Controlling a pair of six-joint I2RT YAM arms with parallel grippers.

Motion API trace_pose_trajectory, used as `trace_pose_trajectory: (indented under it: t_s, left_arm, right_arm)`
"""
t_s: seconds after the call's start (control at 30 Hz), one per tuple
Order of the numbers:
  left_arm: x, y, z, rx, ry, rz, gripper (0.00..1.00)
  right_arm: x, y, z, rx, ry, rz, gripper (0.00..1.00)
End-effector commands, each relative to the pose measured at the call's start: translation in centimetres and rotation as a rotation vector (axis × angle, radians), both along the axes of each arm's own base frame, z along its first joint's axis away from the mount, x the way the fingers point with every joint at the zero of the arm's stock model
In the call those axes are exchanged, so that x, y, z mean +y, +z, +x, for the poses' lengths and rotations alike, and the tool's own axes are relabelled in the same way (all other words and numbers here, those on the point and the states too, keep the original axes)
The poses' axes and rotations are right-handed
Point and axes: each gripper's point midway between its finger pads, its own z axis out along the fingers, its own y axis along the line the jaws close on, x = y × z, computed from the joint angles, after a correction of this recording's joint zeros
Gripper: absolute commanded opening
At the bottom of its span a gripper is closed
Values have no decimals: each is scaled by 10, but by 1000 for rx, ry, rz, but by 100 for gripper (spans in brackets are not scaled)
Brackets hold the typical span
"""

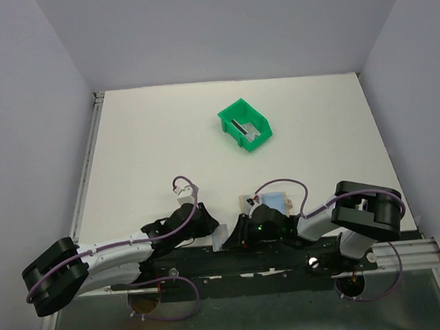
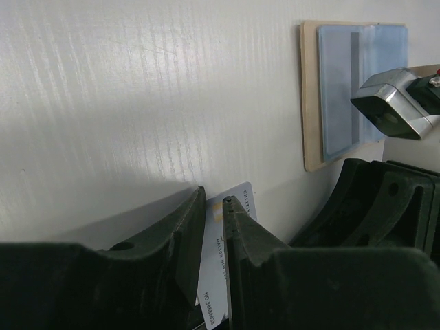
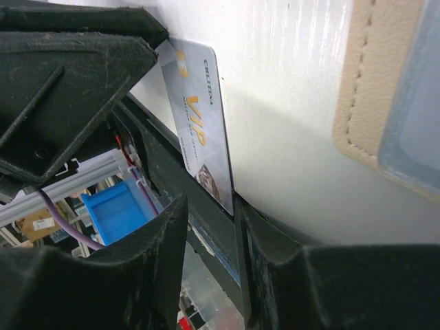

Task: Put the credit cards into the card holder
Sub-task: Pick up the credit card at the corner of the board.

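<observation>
A silver-grey credit card (image 2: 234, 227) with printed marks stands on edge between the fingers of my left gripper (image 2: 214, 196), which is part open around it. In the right wrist view the same card (image 3: 199, 124) hangs from the left gripper's black fingers. Its lower corner reaches between the jaws of my right gripper (image 3: 210, 206), beside the right finger (image 3: 258, 240), and the jaws stand apart. The card holder (image 1: 268, 202) lies open and flat, tan with pale blue slots (image 2: 344, 89), just beyond both grippers. Another card (image 1: 240, 126) with a dark stripe lies in the green bin.
The green plastic bin (image 1: 245, 124) stands at the middle back of the white table. Both arms meet at the near edge above the black base rail (image 1: 234, 258). My right wrist camera housing (image 2: 392, 103) hangs over the holder's left side.
</observation>
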Motion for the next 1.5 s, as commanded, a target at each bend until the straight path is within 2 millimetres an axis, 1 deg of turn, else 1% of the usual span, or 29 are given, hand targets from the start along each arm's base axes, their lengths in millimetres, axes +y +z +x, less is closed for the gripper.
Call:
trace_pose_trajectory:
  t_s: [0.0, 0.13, 0.2, 0.3, 0.4, 0.53, 0.6, 0.63, 0.67, 0.73, 0.83, 0.87, 0.9, 1.0, 1.03, 1.1, 1.17, 1.27, 1.3, 1.33, 1.37, 1.47]
  left_arm:
    - [22, -30, -19, 73, -4, 100, 33]
    - [23, -31, -20, 75, -2, 99, 33]
    - [23, -31, -21, 76, 1, 97, 33]
    - [24, -32, -21, 80, 2, 100, 33]
    - [24, -32, -21, 80, 5, 97, 33]
    - [24, -31, -20, 76, 10, 97, 33]
    - [23, -24, -17, 65, 20, 93, 33]
    - [20, -16, -14, 48, 22, 78, 34]
    - [24, -13, -13, 42, 28, 99, 35]
    - [23, 6, -4, 1, 49, 92, 39]
    - [26, 39, 8, -66, 89, 71, 53]
    - [25, 53, 12, -92, 91, 52, 57]
    - [25, 62, 14, -109, 96, 42, 60]
    - [27, 91, 19, -153, 107, 2, 66]
    - [27, 99, 20, -163, 110, -13, 67]
    - [29, 112, 22, -183, 115, -41, 68]
    - [30, 125, 24, -203, 115, -74, 69]
    - [28, 145, 27, -236, 97, -131, 72]
    - [24, 153, 26, -242, 76, -159, 72]
    - [20, 163, 26, -256, 57, -195, 72]
    - [16, 174, 26, -267, 30, -227, 72]
    - [4, 208, 23, -317, -38, -324, 72]
  right_arm:
    - [-8, -13, 6, -15, -46, -29, 40]
    - [-7, -14, 7, -12, -53, -24, 38]
    - [-7, -15, 7, -7, -59, -20, 35]
    - [-6, -17, 6, 0, -60, -11, 28]
    - [-6, -16, 7, -3, -65, 7, 18]
    - [-6, -13, 8, -14, -68, 27, 7]
    - [-8, -10, 9, -29, -75, 40, 2]
    - [-9, -7, 10, -39, -81, 46, 1]
    - [-10, -4, 11, -48, -85, 53, 1]
    - [-13, -1, 12, -64, -93, 49, 1]
    - [-17, 5, 15, -89, -94, 33, 1]
    - [-18, 8, 15, -97, -92, 29, 1]
    - [-17, 13, 16, -110, -93, 36, 1]
    - [-20, 27, 20, -149, -99, 27, 1]
    - [-22, 34, 26, -180, -114, 18, 1]
    - [-28, 44, 32, -230, -119, -27, 1]
    - [-35, 60, 42, -285, -131, -48, 1]
    - [-46, 94, 59, -368, -143, -16, 0]
    - [-51, 102, 65, -387, -143, -9, 0]
    - [-52, 114, 64, -403, -104, 23, 0]
    - [-54, 126, 69, -421, -85, 54, 0]
    - [-54, 158, 72, -480, 9, 128, 0]
